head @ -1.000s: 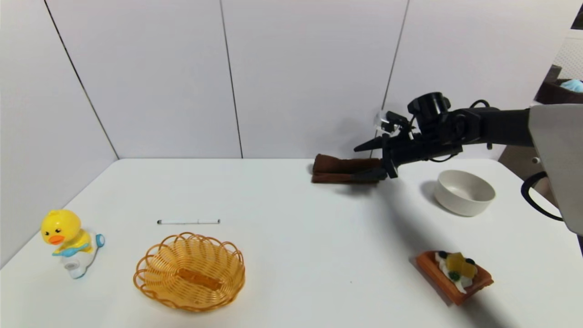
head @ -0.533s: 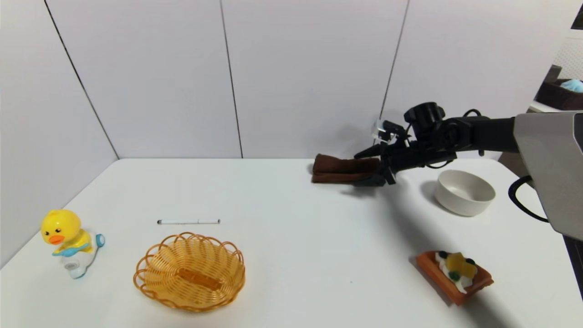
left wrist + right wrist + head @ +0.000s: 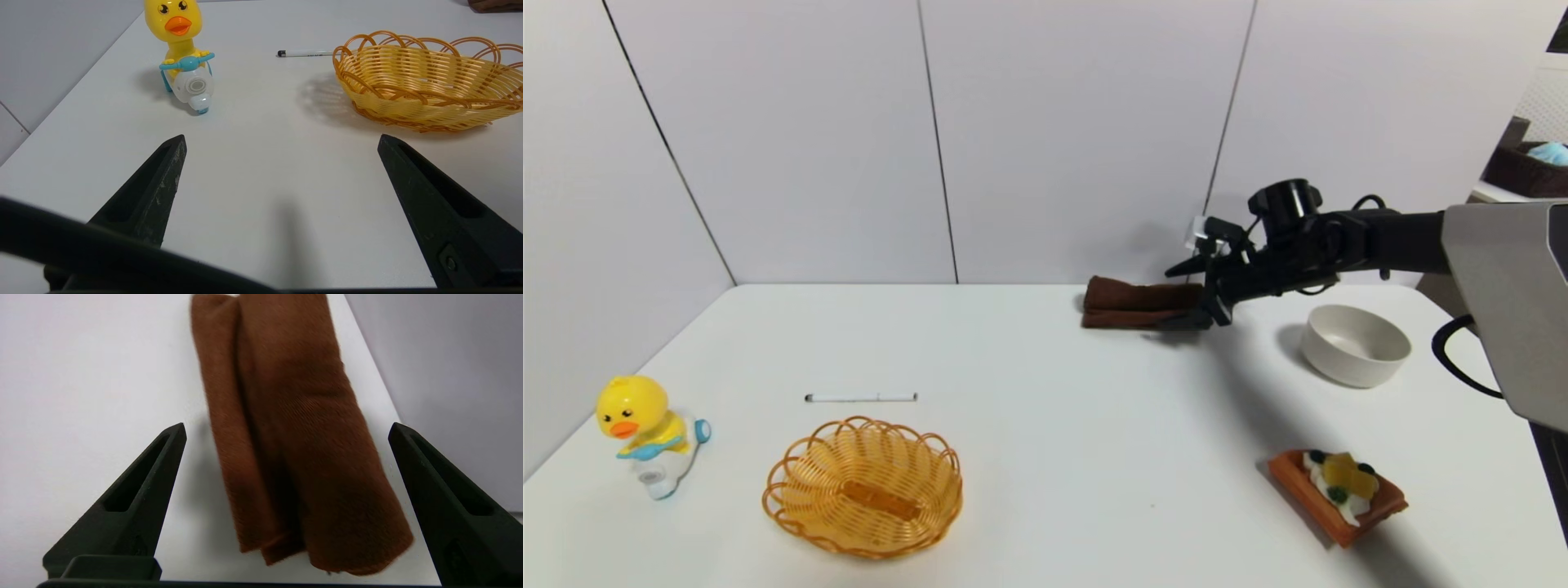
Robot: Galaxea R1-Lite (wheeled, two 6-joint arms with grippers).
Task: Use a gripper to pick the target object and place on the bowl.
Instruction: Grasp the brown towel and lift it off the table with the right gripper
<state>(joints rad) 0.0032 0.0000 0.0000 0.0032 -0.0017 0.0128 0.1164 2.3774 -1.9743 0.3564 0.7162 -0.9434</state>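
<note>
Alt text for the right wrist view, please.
The right gripper is open, its two black fingers on either side of a folded brown towel lying on the white table, not touching it.

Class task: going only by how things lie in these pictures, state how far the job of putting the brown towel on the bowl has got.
Done: the right gripper has reached the brown towel, jaws open either side of its near end. In hand: about to close on it; the towel lies flat on the table, not yet gripped. Left: lift, carry, and set it on the off-white bowl. The left gripper is open near the wicker basket.
</note>
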